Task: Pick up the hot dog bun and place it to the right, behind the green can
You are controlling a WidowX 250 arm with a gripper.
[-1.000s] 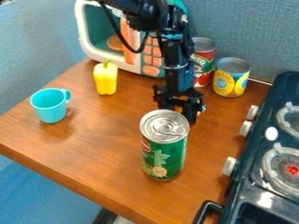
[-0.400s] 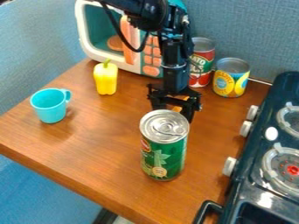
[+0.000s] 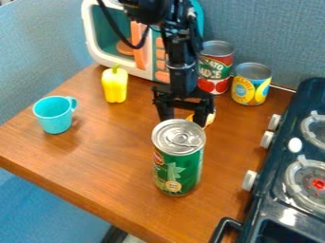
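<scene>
Leftmost on the brown worktop [image 3: 108,161], a turquoise cup [image 3: 53,116] stands upright, its handle turned towards the back right. Next comes a yellow toy pepper [image 3: 115,86], upright with its green stem on top, just in front of a toy microwave [image 3: 136,72] with an orange handle and orange buttons. Further right, the black tool [image 3: 184,116] hangs down low over the worktop, released, its two fingers well apart. Directly in front of it a tall green can [image 3: 178,168] with a silver lid stands upright, overlapping the fingers' lower ends. Around the right finger shows a small yellow-orange thing [image 3: 190,117], mostly hidden; whether the tool touches it I cannot tell. Behind and to the right stand a red can [image 3: 215,72] and, near it, a shorter yellow-and-blue can [image 3: 251,88]. Furthest right is the dark toy stove [image 3: 272,187], with white knobs and grey burners.
</scene>
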